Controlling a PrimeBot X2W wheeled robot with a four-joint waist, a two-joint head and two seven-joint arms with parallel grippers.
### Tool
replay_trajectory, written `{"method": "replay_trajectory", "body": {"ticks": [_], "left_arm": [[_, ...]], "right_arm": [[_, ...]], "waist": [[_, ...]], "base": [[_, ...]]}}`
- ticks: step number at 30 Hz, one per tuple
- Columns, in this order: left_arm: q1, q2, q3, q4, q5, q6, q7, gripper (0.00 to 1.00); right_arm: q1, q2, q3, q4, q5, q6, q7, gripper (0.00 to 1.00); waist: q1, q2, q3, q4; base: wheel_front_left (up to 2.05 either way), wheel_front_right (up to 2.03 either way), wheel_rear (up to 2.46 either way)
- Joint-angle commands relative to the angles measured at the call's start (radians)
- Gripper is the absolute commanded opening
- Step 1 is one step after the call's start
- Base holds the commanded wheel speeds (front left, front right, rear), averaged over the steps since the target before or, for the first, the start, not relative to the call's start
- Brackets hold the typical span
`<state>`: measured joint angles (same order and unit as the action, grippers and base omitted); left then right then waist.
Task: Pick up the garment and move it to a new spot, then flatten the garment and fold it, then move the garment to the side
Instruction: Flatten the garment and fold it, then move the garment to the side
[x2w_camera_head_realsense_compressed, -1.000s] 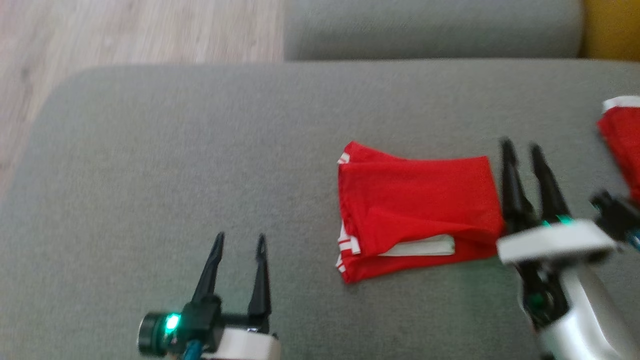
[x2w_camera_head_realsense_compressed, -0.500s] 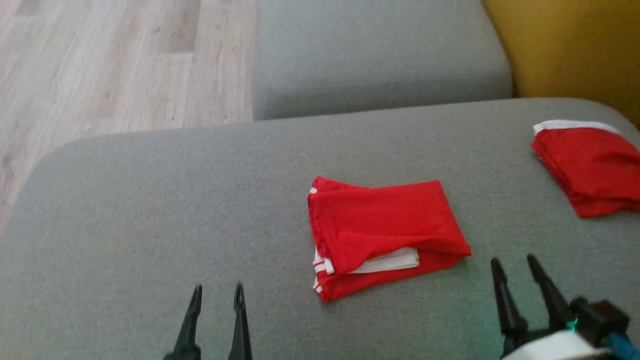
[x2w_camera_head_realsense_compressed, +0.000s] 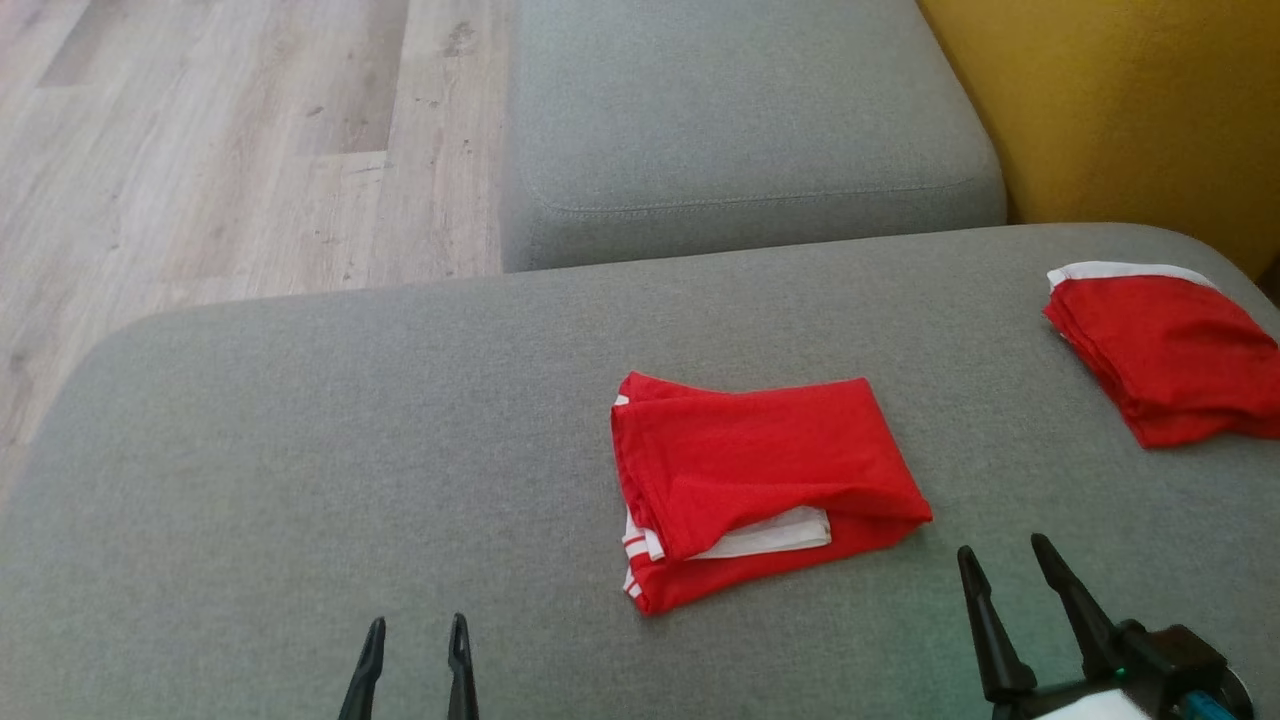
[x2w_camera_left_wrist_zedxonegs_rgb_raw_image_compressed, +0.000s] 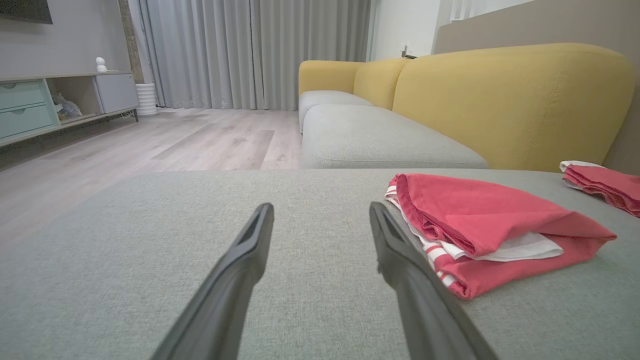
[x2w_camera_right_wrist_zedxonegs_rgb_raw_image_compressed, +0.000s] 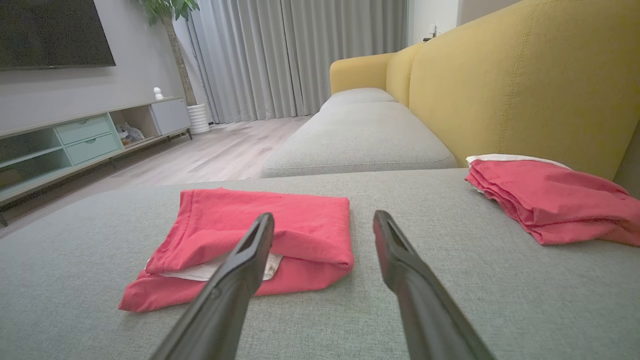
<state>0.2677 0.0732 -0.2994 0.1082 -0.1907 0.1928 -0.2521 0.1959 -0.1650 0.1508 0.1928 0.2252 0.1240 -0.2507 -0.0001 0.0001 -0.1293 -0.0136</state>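
Note:
The garment (x2w_camera_head_realsense_compressed: 760, 480) is red with white trim and lies folded in a rough rectangle near the middle of the grey cushion (x2w_camera_head_realsense_compressed: 300, 480). The left wrist view has the garment (x2w_camera_left_wrist_zedxonegs_rgb_raw_image_compressed: 480, 230) to the right, and in the right wrist view the garment (x2w_camera_right_wrist_zedxonegs_rgb_raw_image_compressed: 250, 240) lies ahead to the left. My left gripper (x2w_camera_head_realsense_compressed: 415, 640) stands open at the bottom edge, well left of it and empty. My right gripper (x2w_camera_head_realsense_compressed: 1005, 565) is open just below the garment's right end, apart from it. The left gripper (x2w_camera_left_wrist_zedxonegs_rgb_raw_image_compressed: 320, 215) and right gripper (x2w_camera_right_wrist_zedxonegs_rgb_raw_image_compressed: 325, 222) hold nothing.
A second folded red garment (x2w_camera_head_realsense_compressed: 1165, 355) lies at the cushion's far right edge. Beyond is another grey seat cushion (x2w_camera_head_realsense_compressed: 740, 130) and the yellow sofa back (x2w_camera_head_realsense_compressed: 1120, 110). Wooden floor (x2w_camera_head_realsense_compressed: 200, 150) lies off the left edge. A TV cabinet (x2w_camera_right_wrist_zedxonegs_rgb_raw_image_compressed: 75, 145) stands across the room.
The head camera has tilted up and shifted, so both grippers now sit lower in its view. The right gripper has drawn back from beside the garment's right end. The garment lies unchanged.

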Motion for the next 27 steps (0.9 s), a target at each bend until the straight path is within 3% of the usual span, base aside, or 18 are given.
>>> {"method": "replay_trajectory", "body": {"ticks": [1, 20, 27], "left_arm": [[-0.030, -0.014, 0.039, -0.028, 0.011, -0.003, -0.010, 1.00], [-0.024, -0.022, 0.042, -0.033, 0.024, -0.003, -0.010, 1.00], [-0.045, -0.023, 0.017, -0.055, 0.014, 0.020, -0.010, 1.00]], "right_arm": [[-0.026, -0.007, 0.015, -0.029, -0.013, 0.007, -0.011, 1.00], [-0.023, -0.012, 0.006, -0.009, -0.026, 0.007, -0.011, 1.00], [-0.084, -0.015, -0.033, 0.094, 0.034, 0.007, -0.011, 1.00]], "waist": [[0.0001, -0.0001, 0.000, 0.002], [0.0001, -0.0001, 0.006, 0.019], [0.0001, -0.0001, 0.050, 0.044]], "base": [[0.00, 0.00, 0.00], [0.00, 0.00, 0.00], [0.00, 0.00, 0.00]]}}
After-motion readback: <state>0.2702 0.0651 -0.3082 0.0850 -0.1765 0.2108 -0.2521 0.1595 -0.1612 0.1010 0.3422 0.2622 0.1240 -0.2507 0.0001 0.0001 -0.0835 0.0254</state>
